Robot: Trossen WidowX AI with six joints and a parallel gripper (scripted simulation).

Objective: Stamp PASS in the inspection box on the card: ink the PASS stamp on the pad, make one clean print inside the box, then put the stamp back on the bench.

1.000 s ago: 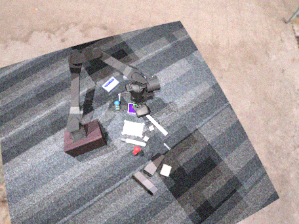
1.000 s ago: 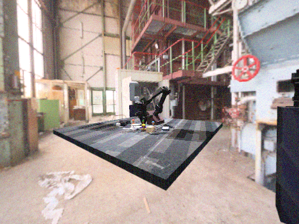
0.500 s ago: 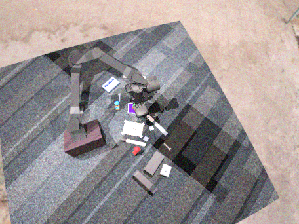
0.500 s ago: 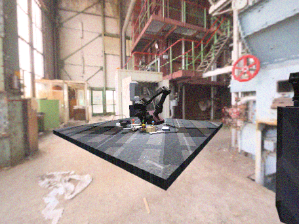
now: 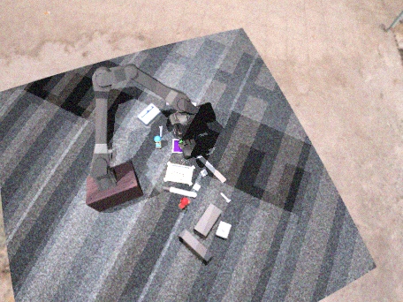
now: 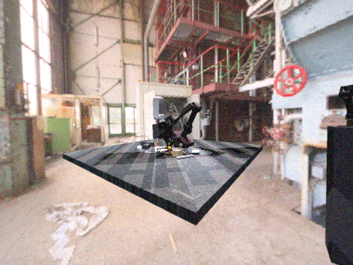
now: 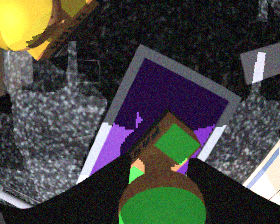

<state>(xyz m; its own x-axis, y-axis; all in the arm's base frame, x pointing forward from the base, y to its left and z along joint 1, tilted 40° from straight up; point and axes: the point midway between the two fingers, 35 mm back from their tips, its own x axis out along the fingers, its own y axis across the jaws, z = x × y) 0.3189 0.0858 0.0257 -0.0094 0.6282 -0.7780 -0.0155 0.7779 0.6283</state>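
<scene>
My gripper [image 5: 180,142] [image 7: 159,166] is shut on a stamp [image 7: 162,207] with a round green top, a brown body and a green patch on its block. The stamp is over the lower part of the purple ink pad [image 5: 177,146] [image 7: 162,82], which has a grey-white rim. Whether its face touches the pad is hidden, and the lettering on its side is too blurred to read. A white sheet [image 5: 179,173] with small marks and pale corner pieces, seemingly the card, lies beside the pad. Its inspection box cannot be made out.
A yellow stamp [image 7: 22,22] stands near the pad. A blue-topped stamp [image 5: 157,139] and a red one [image 5: 184,203] stand farther off. A blue-and-white tray [image 5: 148,114], a white rod [image 5: 183,192], a pale bar [image 5: 213,169], two brown blocks [image 5: 208,221] [image 5: 194,245] and a white box [image 5: 224,230] lie around.
</scene>
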